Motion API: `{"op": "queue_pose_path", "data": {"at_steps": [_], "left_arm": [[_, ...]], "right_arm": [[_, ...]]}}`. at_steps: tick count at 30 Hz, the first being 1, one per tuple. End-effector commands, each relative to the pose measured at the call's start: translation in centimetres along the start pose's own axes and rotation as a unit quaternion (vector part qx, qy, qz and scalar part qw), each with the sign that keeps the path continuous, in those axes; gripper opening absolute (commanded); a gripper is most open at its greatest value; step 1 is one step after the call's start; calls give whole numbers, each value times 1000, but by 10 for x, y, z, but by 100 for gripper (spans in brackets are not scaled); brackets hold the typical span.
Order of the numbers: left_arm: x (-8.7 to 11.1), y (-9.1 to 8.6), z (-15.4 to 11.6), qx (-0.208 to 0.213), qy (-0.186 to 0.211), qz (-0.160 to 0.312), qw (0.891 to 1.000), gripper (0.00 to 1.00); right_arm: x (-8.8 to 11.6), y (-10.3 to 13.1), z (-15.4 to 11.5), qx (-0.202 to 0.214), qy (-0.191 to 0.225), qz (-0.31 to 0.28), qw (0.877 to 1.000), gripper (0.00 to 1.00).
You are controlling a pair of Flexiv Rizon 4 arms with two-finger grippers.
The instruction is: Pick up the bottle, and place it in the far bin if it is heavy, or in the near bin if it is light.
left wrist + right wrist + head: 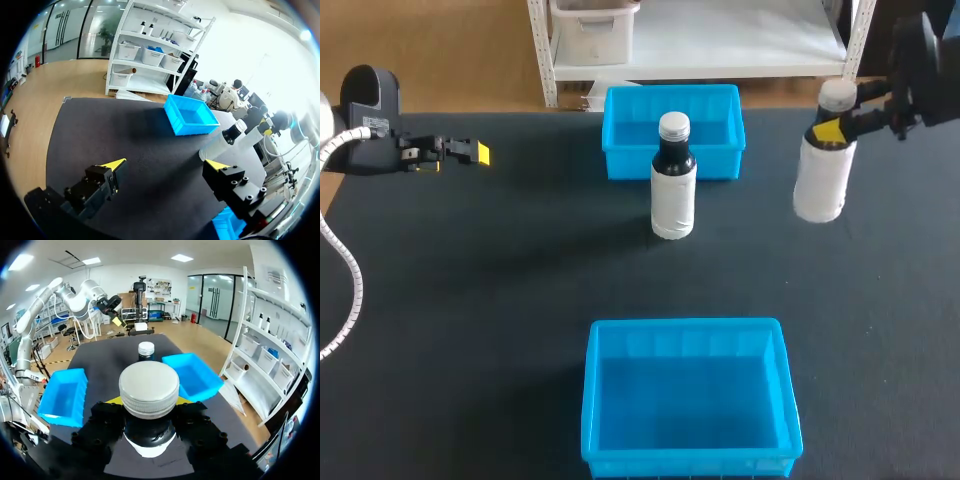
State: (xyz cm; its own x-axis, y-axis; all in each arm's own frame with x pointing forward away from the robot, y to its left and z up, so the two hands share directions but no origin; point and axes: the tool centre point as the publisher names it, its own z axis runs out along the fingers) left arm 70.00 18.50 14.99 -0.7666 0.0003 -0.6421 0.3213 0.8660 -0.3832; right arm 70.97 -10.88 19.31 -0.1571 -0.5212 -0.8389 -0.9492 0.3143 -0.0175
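Note:
A dark bottle with a white label and grey cap (823, 165) hangs upright over the table's far right, and my right gripper (835, 128) is shut on its neck. In the right wrist view its cap (149, 389) fills the space between the fingers of the gripper (149, 405). A second, similar bottle (672, 180) (146, 350) (222, 142) stands on the table just in front of the far bin (620, 150) (192, 375) (192, 116). The near bin (595, 400) (62, 397) sits empty at the front. My left gripper (470, 152) (165, 165) is open at the far left, holding nothing.
Black table surface (470, 300) shows between the two bins and along the left side. My left arm (75, 295) shows across the table in the right wrist view.

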Motion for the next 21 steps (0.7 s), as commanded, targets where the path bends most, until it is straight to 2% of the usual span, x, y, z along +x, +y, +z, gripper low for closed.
{"op": "queue_pose_path", "data": {"at_steps": [1,7,13,21], "left_arm": [[0,0,0,0,0,0,1000,100],[0,0,0,0,0,0,1000,100],[0,0,0,0,0,0,1000,100],[0,0,0,0,0,0,1000,100]], "right_arm": [[-10,-24,2,-2,6,1,1000,0],[-30,-59,7,4,8,-15,1000,0],[-57,-88,25,0,1,-33,999,0],[-91,-111,60,-13,-22,-41,999,0]]}}
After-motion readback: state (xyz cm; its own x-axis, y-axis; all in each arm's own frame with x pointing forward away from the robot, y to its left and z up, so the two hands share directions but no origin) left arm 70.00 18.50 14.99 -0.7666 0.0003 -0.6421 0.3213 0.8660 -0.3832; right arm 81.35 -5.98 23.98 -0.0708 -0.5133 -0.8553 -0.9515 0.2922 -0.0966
